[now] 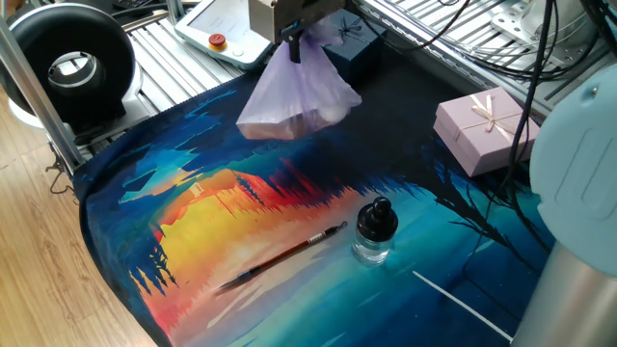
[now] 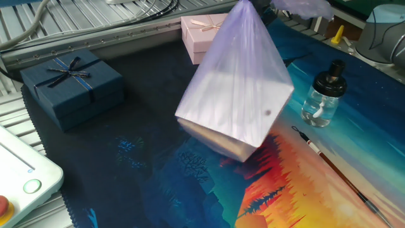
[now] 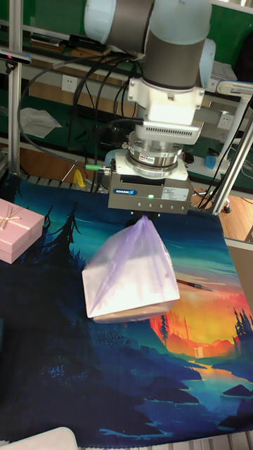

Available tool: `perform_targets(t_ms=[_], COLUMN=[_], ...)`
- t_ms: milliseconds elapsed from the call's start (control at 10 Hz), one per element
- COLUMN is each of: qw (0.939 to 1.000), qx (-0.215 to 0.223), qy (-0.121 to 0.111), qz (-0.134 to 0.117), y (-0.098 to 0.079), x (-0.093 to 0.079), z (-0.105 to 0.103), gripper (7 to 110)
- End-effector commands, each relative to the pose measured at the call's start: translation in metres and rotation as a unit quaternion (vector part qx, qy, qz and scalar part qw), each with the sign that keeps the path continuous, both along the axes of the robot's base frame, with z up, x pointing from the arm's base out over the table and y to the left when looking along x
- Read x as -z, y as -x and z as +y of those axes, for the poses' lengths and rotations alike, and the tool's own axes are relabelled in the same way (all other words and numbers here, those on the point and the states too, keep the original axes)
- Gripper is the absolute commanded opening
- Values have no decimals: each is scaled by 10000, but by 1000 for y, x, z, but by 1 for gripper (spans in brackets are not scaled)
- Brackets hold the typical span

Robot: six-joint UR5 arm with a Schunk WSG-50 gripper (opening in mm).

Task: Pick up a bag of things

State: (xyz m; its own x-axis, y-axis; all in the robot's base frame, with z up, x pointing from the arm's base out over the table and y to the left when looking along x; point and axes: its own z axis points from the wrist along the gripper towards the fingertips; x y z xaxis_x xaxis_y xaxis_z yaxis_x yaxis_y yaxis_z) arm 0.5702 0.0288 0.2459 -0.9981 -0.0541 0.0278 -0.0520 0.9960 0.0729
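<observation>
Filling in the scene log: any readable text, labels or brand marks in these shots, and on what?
Nothing reads clearly.
Gripper body: a small light logo mark left of a green light, too small to read.
White pendant with a red button: no legible lettering.
Bag of things, pink gift box, navy gift box, ink bottle: no text visible.

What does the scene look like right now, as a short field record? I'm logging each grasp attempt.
tool: shut on the bag's knotted top
bag of things: lifted off the mat, hanging tilted, whitish block inside
pink gift box: on the mat, untouched
navy gift box: on the mat, apart from the bag
ink bottle: upright
brush: lying flat beside the bottle
</observation>
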Motion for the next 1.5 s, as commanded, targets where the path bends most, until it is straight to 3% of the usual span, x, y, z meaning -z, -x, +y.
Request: perform_targets(t_ms=[0,500,900,1400], qw=[9999,9998,9998,9999], qx=[101,157,135,81], qy=[-129,-97,-37,-38], qz=[-55,-89,-115,-103], y=[1,-3,-6,-4], x=[-2,1,16,15], z=[-5,-12,-11,-12], gripper=[7,7,7,7])
